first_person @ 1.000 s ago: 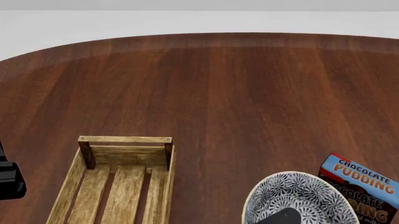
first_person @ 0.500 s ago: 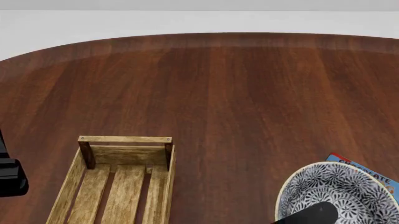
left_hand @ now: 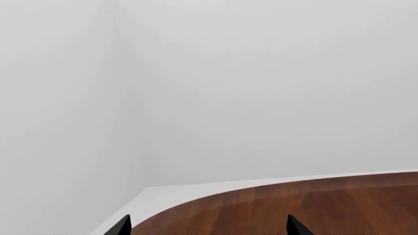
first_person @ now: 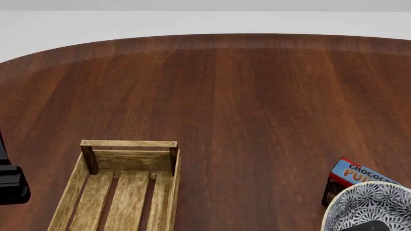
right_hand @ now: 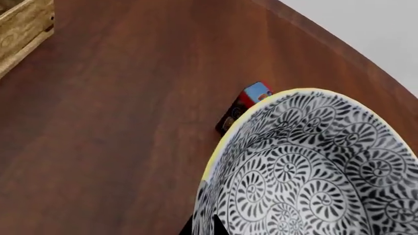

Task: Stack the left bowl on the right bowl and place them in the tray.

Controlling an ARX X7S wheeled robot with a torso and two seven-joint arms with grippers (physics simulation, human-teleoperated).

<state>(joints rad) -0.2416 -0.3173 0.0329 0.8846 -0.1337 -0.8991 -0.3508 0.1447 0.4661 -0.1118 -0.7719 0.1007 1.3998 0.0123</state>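
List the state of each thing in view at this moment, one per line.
tray: upright on the table, nothing visible in it, partly cut off by the frame.
patterned bowl: lifted and tilted, in front of the box, held at its rim by the right tool.
chocolate pudding box: closed, partly hidden by the bowl.
left tool: tips apart, holding nothing.

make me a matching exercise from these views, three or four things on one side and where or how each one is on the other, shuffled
Things:
1. tray
2. patterned bowl
3. pudding box
4. left tool

Places or states:
a. partly hidden behind the bowl's rim
b. empty, slats bare, at the head view's lower left
c. tips apart, nothing between them, facing the table edge
d. held at its rim by the right tool, at the head view's lower right

Pairs: 1-b, 2-d, 3-a, 4-c
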